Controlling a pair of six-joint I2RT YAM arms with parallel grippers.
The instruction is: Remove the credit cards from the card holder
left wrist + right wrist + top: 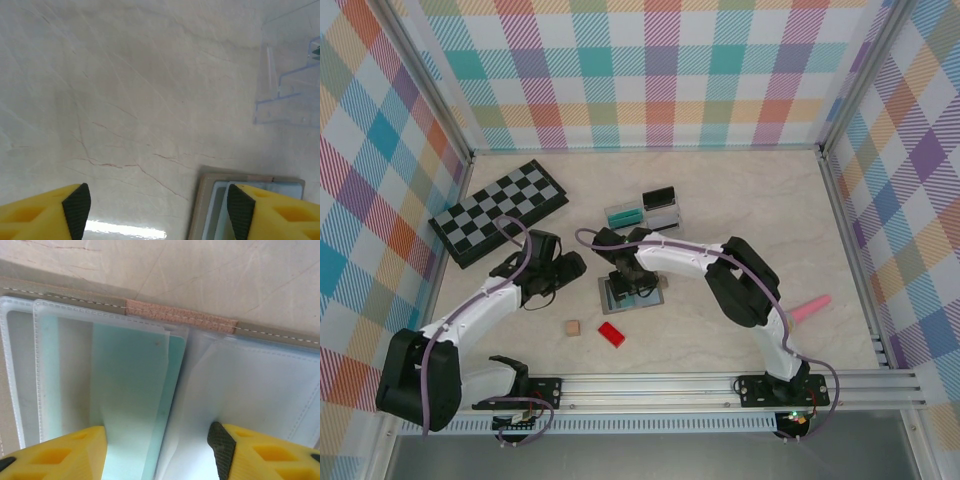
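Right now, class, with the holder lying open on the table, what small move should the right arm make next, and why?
Probably lower the right gripper a little and close it on the teal card. Its jaws stand open just above that card, which sits inside the card holder, not yet pulled out.

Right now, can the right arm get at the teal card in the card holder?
Probably yes: the right gripper hangs open over the teal card, one finger above it, the other past its edge; only the clear sleeve of the card holder covers it.
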